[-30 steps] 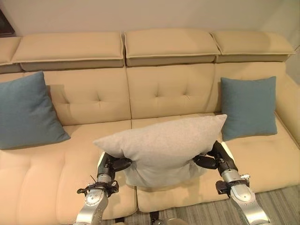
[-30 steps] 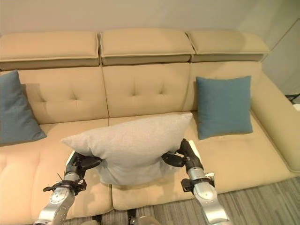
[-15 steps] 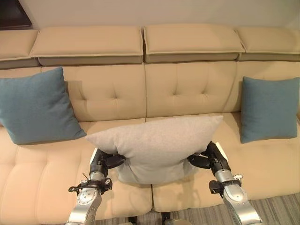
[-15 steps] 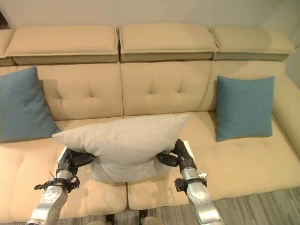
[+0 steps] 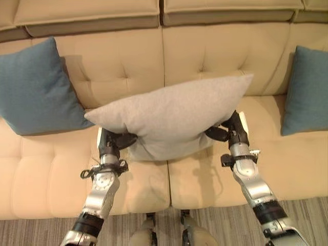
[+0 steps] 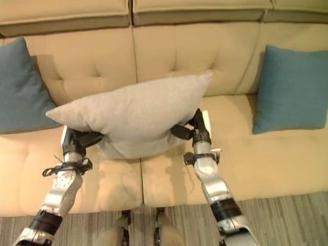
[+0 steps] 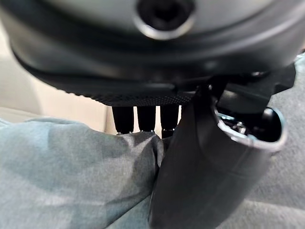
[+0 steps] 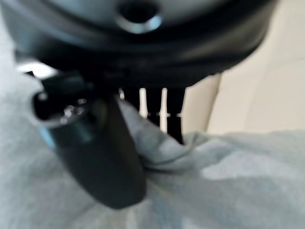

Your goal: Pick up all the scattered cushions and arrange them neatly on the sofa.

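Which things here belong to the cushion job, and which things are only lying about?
Part of the job:
- grey cushion, pinched by the left hand and the right hand
- left blue cushion, leaning on the backrest
- right blue cushion, leaning on the backrest
- sofa

Just lying about:
- nothing that I can see

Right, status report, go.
Left hand and right hand both pinching the grey cushion, held above the sofa seat. Blue cushions either side, middle free.
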Available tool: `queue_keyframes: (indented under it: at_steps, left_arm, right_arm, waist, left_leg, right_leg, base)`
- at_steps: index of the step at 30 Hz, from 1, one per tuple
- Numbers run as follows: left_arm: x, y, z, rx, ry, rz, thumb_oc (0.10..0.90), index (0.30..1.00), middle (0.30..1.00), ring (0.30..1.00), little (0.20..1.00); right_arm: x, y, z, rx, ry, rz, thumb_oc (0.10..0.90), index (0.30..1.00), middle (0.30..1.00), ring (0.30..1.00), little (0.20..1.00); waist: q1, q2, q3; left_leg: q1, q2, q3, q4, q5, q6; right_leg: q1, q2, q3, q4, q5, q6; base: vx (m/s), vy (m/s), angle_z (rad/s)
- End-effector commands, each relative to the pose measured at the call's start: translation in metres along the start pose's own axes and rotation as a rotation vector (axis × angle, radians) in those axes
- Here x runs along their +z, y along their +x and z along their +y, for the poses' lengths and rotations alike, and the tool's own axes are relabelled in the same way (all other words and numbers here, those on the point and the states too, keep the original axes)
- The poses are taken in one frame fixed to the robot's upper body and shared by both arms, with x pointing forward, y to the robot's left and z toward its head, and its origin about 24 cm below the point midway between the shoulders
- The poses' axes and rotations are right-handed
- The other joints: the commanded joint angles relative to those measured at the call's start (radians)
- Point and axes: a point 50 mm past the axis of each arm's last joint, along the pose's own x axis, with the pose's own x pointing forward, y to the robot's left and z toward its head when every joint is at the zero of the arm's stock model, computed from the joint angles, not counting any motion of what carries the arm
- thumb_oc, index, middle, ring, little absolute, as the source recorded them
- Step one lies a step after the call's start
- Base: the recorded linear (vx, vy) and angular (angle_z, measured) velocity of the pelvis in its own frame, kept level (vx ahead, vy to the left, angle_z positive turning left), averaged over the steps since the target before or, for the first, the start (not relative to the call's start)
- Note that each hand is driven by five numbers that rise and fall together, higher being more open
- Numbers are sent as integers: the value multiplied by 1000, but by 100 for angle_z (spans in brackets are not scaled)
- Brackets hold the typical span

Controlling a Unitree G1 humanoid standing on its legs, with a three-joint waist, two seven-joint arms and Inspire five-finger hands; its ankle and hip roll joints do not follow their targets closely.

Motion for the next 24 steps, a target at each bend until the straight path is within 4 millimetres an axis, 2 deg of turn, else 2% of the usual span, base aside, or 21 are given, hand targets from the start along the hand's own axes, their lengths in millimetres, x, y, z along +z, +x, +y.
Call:
queue_keyframes:
  at_steps: [1,6,9,10,14,18,24]
  left_arm:
    - [107,29,-64,-226,-65,-504,400,300,300,300,300]
    - [142,50,-76,-223,-5,-592,400,300,300,300,300]
    - [149,54,-77,-219,7,-608,400,300,300,300,300]
    - [160,59,-77,-215,36,-636,400,300,300,300,300]
    - [179,64,-76,-198,56,-690,400,300,300,300,300]
    - [193,67,-76,-185,69,-728,400,300,300,300,300]
    - [195,71,-72,-164,66,-720,400,300,300,300,300]
  right_arm:
    - [97,25,25,53,96,-432,400,300,300,300,300]
    - [133,53,14,-18,45,-509,400,300,300,300,300]
    - [140,56,12,-32,50,-524,400,300,300,300,300]
    - [147,61,9,-45,46,-535,400,300,300,300,300]
    - [165,69,2,-77,29,-580,400,300,300,300,300]
    - [175,74,-4,-100,23,-600,400,300,300,300,300]
    - [179,79,-4,-98,13,-593,400,300,300,300,300]
  waist:
    - [-12,-29,-48]
    - [-14,-17,-37]
    - [-14,-15,-36]
    - [-16,-13,-32]
    - [-15,-10,-30]
    - [-11,-10,-30]
    - [-4,-9,-27]
  left_leg:
    - [-20,27,25,0,-73,-62]
    - [-77,23,15,0,-56,-69]
    - [-87,22,13,0,-54,-70]
    - [-97,21,12,0,-55,-72]
    - [-135,18,8,0,-44,-76]
    - [-163,18,5,0,-41,-80]
    - [-197,17,-3,0,-32,-84]
  right_leg:
    - [5,-53,62,4,-96,136]
    - [-53,-49,66,4,-85,136]
    - [-65,-47,69,4,-83,136]
    - [-78,-45,72,4,-84,138]
    - [-118,-43,72,4,-74,141]
    - [-148,-41,73,4,-72,144]
    - [-183,-37,66,4,-68,146]
  base:
    - [8,-51,-2]
    - [13,-29,-2]
    - [21,-24,-4]
    - [0,0,0]
    - [11,-26,-2]
    - [1,-26,2]
    - [3,-20,1]
